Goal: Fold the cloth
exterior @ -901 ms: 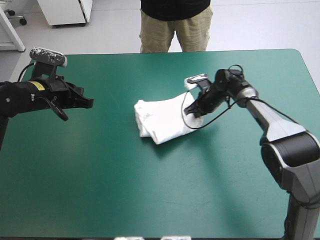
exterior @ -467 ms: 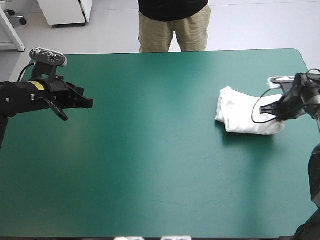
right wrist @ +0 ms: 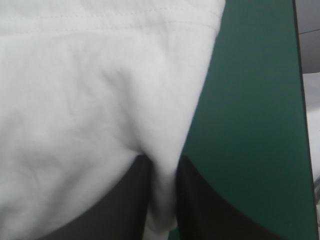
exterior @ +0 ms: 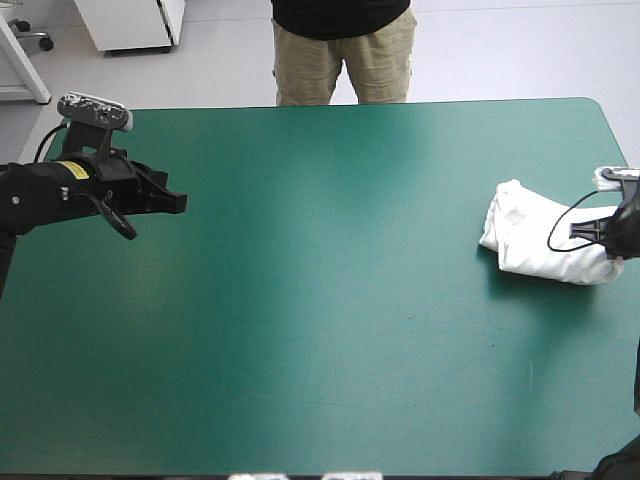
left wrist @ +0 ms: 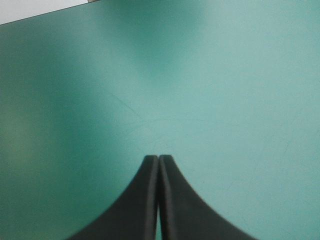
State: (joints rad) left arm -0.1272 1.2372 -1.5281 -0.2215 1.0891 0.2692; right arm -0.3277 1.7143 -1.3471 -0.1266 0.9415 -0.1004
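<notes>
We have the T-shirt [exterior: 535, 235] as a folded white bundle held just over the teal-green cover [exterior: 330, 330], close to the table's right edge. The right gripper [exterior: 608, 232] sits on the bundle's outer side, the side toward that edge. In the right wrist view its black fingers [right wrist: 192, 200] are all but closed, with a tuck of white cloth pinched between them. The rest of the bundle spreads ahead of the gripper, a stitched hem [right wrist: 125, 22] running across its far part. Bare cover shows just beside the fingers.

The left gripper [left wrist: 158, 159] hangs well apart from the cloth. Its fingers are pressed together into one point with nothing between them, and only cover lies ahead of it.

We judge the folding itself done and the step in hand to be setting the bundle down and letting go. To do that well, we want the pinched edge lowered flat onto the cover before the fingers part. With the edge so near behind the gripper, we should not carry the cloth any farther that way. We then spread the fingers wide and draw straight back from the bundle, low and slow, so no layer snags and peels the fold open. The left arm has no call to come in.
</notes>
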